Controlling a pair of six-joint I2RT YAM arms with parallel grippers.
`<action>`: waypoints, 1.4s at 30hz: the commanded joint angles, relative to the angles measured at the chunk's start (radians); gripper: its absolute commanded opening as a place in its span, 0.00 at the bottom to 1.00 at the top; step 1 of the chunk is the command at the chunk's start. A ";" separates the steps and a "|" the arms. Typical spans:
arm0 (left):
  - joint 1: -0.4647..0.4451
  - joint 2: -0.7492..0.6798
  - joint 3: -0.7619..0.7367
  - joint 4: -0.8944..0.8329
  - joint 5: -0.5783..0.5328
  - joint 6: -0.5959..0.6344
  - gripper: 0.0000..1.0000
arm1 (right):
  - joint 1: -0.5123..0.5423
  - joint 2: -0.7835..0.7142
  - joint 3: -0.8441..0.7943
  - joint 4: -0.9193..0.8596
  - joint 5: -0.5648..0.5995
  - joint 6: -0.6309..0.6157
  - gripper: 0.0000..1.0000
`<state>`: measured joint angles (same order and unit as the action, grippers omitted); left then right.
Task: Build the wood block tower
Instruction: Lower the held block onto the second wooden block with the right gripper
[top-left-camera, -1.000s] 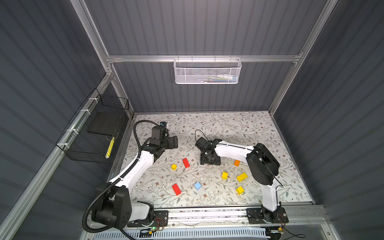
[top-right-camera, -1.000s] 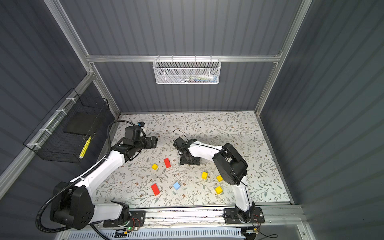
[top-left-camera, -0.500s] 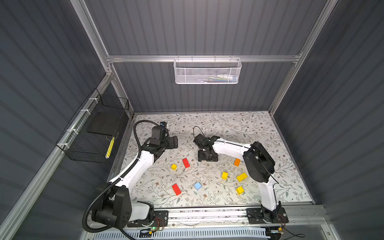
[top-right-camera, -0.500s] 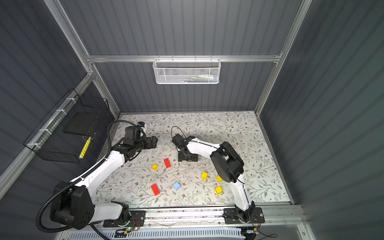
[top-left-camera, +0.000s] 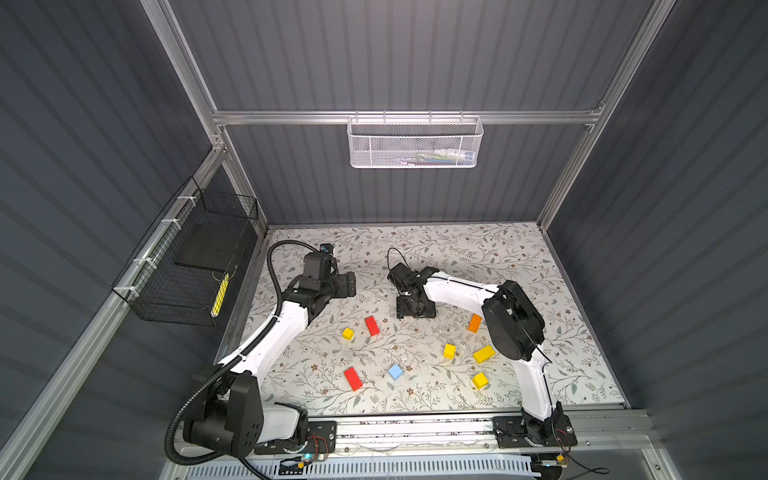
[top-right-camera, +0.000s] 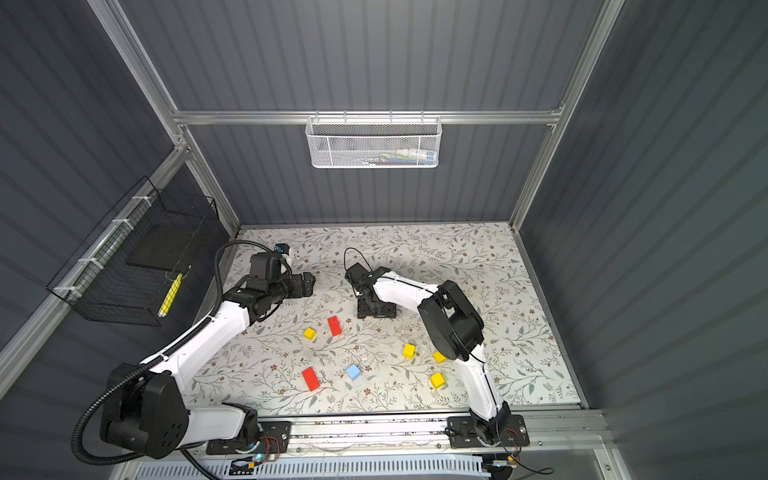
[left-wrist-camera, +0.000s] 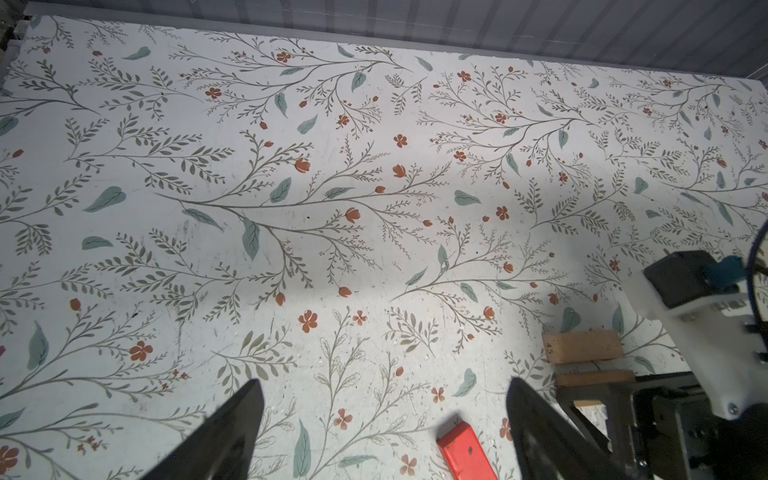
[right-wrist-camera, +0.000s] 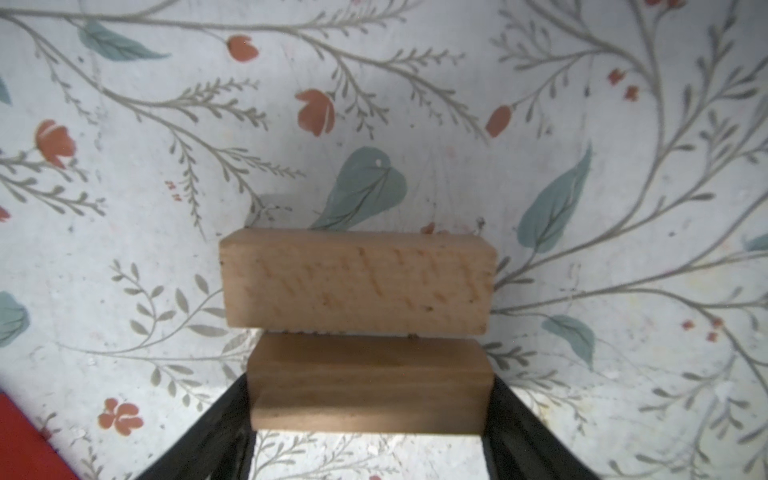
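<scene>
Right wrist view: right gripper (right-wrist-camera: 369, 388) clamped the nearer tan brick (right-wrist-camera: 370, 374) by its ends — second tan brick (right-wrist-camera: 357, 282) lay just beyond it at the gripper's twelve o'clock, long axes parallel.

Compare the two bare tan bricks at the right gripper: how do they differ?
The gripped tan brick is held by its ends in the right gripper; the free tan brick lies just beyond it, outside the jaws. The gripped tan brick is shadowed and darker; the free tan brick is lit and paler. Both are bare wooden oblongs lying parallel.
</scene>
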<state>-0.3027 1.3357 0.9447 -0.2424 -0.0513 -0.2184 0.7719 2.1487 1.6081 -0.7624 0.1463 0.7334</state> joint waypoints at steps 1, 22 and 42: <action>-0.006 0.011 -0.006 -0.001 -0.004 0.013 0.91 | -0.003 0.022 0.022 -0.035 0.014 -0.012 0.68; -0.006 0.014 -0.006 -0.001 -0.010 0.014 0.92 | -0.010 0.062 0.066 -0.051 0.017 -0.024 0.70; -0.006 0.014 -0.012 0.003 -0.014 0.014 0.91 | -0.016 0.081 0.083 -0.063 0.019 -0.015 0.73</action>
<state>-0.3027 1.3464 0.9447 -0.2424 -0.0521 -0.2184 0.7643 2.1948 1.6814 -0.7990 0.1497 0.7147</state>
